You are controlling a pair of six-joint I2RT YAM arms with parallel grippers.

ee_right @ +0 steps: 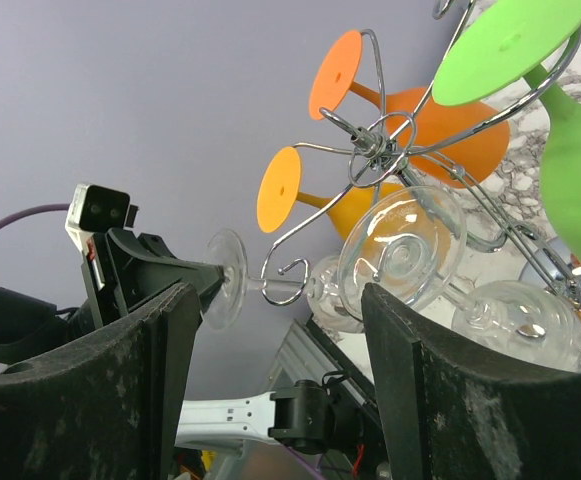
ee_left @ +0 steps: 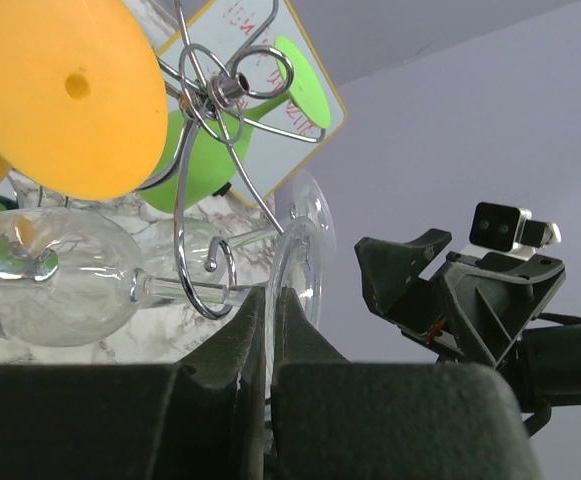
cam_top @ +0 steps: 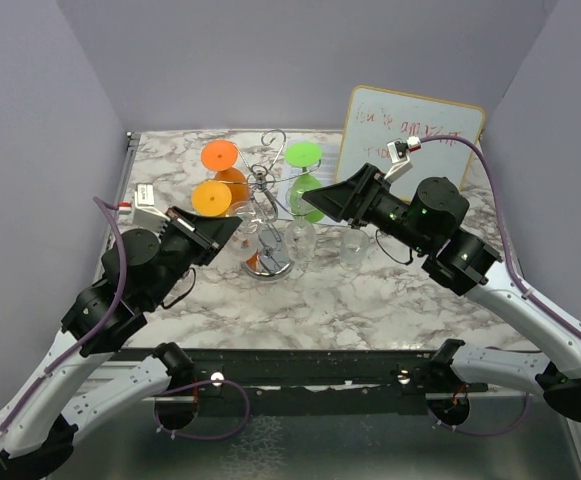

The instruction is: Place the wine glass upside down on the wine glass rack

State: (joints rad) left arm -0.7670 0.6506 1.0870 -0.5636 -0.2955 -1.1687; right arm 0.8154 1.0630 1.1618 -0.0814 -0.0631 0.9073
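Clear wine glass [ee_left: 60, 288] foot-clamped in left tool [ee_left: 270, 310], stem in chrome wire rack [ee_left: 215, 88] loop; probably next: seat, release. Right tool [ee_right: 275, 300] open, empty.

Rack [cam_top: 268, 262]: mid-table, holding orange glasses [cam_top: 220, 157] and a green glass [cam_top: 304, 154].
Left gripper [cam_top: 232, 226]: at clear glass [cam_top: 248, 211].
Right gripper [cam_top: 312, 199]: beside rack.

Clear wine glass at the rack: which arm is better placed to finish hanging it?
Left. The left arm has jaws shut on the foot of the clear wine glass, whose stem is already in a loop of the wine glass rack. The right arm has open jaws, holding nothing.
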